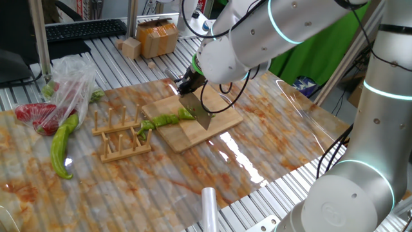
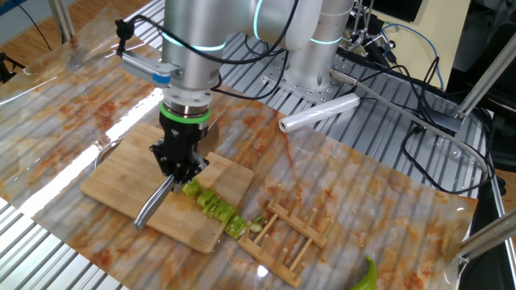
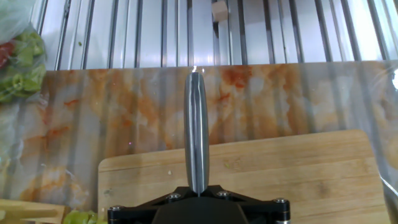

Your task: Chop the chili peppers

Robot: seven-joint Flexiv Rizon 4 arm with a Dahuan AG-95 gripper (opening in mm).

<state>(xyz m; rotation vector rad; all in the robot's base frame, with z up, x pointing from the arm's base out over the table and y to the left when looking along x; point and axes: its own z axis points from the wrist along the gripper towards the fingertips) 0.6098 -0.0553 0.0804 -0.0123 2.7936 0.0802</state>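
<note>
A light-green chili pepper (image 1: 166, 120) lies on the wooden cutting board (image 1: 215, 106), cut into several short chunks (image 2: 216, 207) in a row. My gripper (image 1: 191, 82) hangs just above the board, shut on a steel knife (image 1: 198, 112). The blade stands at the right end of the chili row, close to the last chunk. From the other side the knife (image 2: 153, 201) slants down from the gripper (image 2: 179, 167) to the board (image 2: 121, 173). In the hand view the knife's handle shows, and one chili piece (image 3: 81, 217) peeks in at the bottom left.
A wooden rack (image 1: 122, 135) stands left of the board. Further left lie a pale yellow-green pepper (image 1: 62, 145) and a clear plastic bag with red peppers (image 1: 45, 109). A cardboard box (image 1: 158, 37) sits at the back, a plastic roll (image 2: 318, 113) near the arm's base.
</note>
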